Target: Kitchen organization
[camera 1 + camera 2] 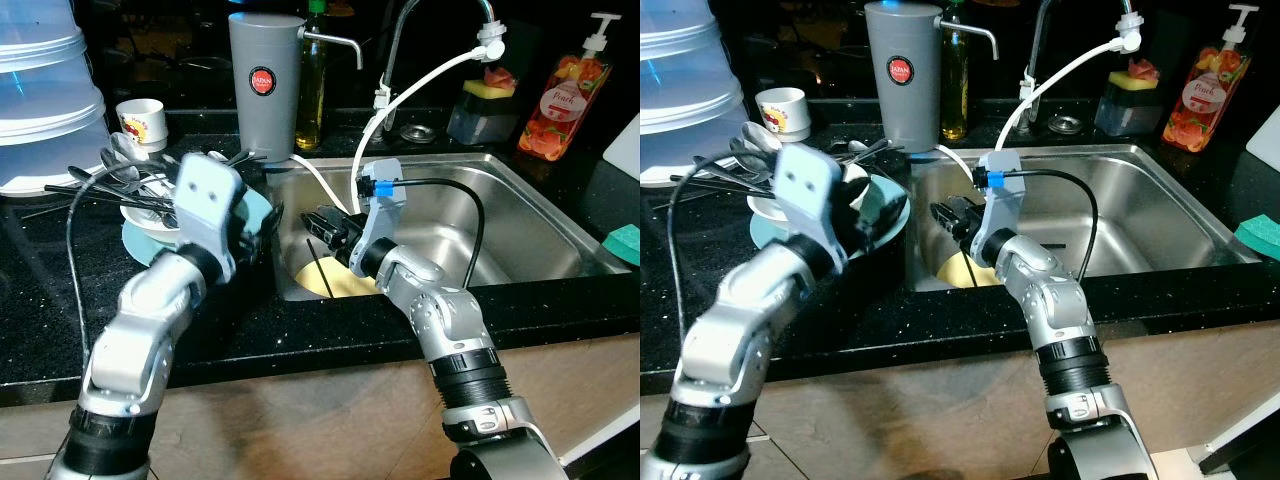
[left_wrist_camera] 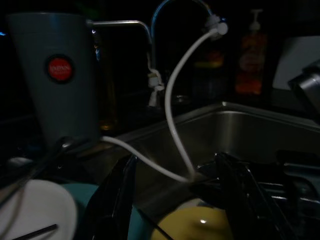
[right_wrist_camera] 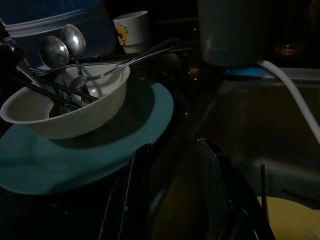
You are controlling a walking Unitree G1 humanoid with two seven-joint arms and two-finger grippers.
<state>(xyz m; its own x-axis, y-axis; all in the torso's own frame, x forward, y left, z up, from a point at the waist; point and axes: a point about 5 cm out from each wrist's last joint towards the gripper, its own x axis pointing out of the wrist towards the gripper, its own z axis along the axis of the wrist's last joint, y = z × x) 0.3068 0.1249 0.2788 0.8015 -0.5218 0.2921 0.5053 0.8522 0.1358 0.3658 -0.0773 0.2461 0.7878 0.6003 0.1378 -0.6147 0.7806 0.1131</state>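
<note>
A teal plate (image 1: 888, 212) lies on the black counter beside the sink and carries a white bowl (image 3: 70, 112) full of spoons and black chopsticks. My left gripper (image 1: 262, 228) hovers open over the plate's sink-side rim, and its fingers (image 2: 114, 200) are spread wide. My right gripper (image 1: 315, 225) is open just inside the sink's left wall, pointing at the plate, with nothing between its fingers (image 3: 220, 192). A yellow plate (image 1: 325, 283) lies on the sink floor below both grippers, and a black chopstick (image 1: 318, 265) leans on it.
A grey jug (image 1: 265, 85), an oil bottle (image 1: 310, 95) and a white cup (image 1: 142, 122) stand behind the plate. Clear containers (image 1: 40, 100) are stacked at far left. A white hose (image 1: 405, 95) hangs from the faucet into the sink (image 1: 520, 215). A soap bottle (image 1: 563, 95) stands at back right.
</note>
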